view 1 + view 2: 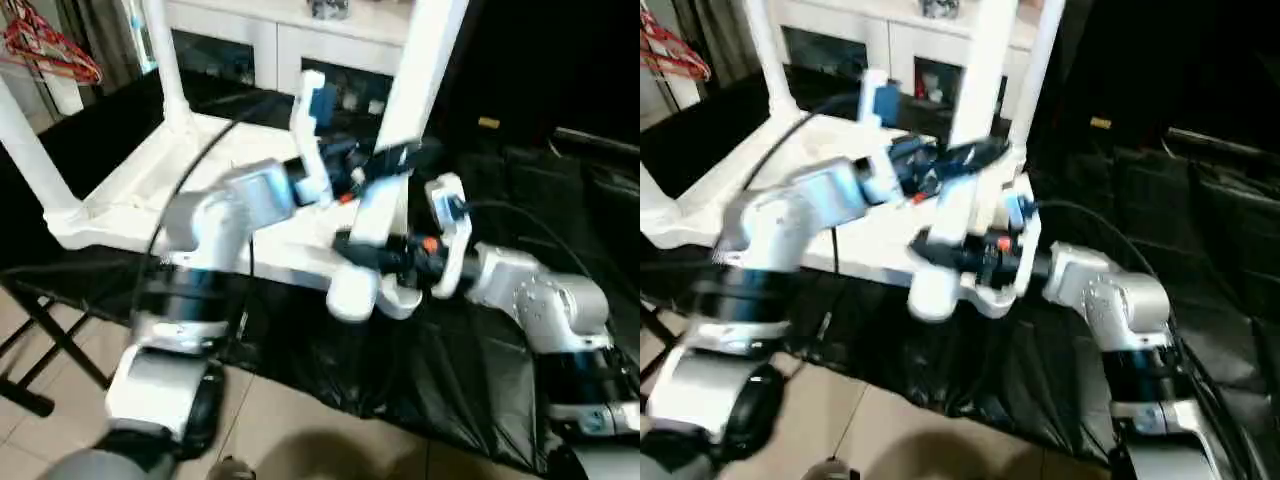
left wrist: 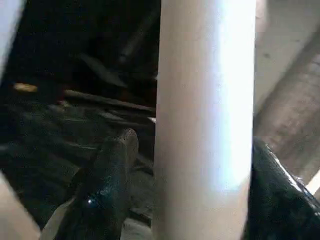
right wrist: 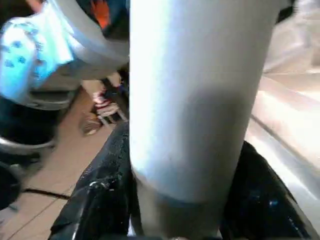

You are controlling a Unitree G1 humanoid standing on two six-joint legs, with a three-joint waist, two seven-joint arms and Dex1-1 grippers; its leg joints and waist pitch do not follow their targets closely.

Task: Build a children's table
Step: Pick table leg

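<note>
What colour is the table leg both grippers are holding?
White; the leg shows best in the left eye view, with the left gripper and right gripper around it.

The robot's left forearm [image 1: 215, 215] was a silver metal housing with rounded, boxy segments, joined below to a black collar and a white shell trimmed in black. A thin black cable [image 1: 185, 180] arched over it. The right forearm [image 1: 540, 290] had the same silver casing, stepping down to a black joint with dark cables beside it. White plastic brackets with blue patches [image 1: 318, 105] sat at both wrists, with small orange marks near the right one. The fingers [image 2: 107, 185] were glossy black.
</note>
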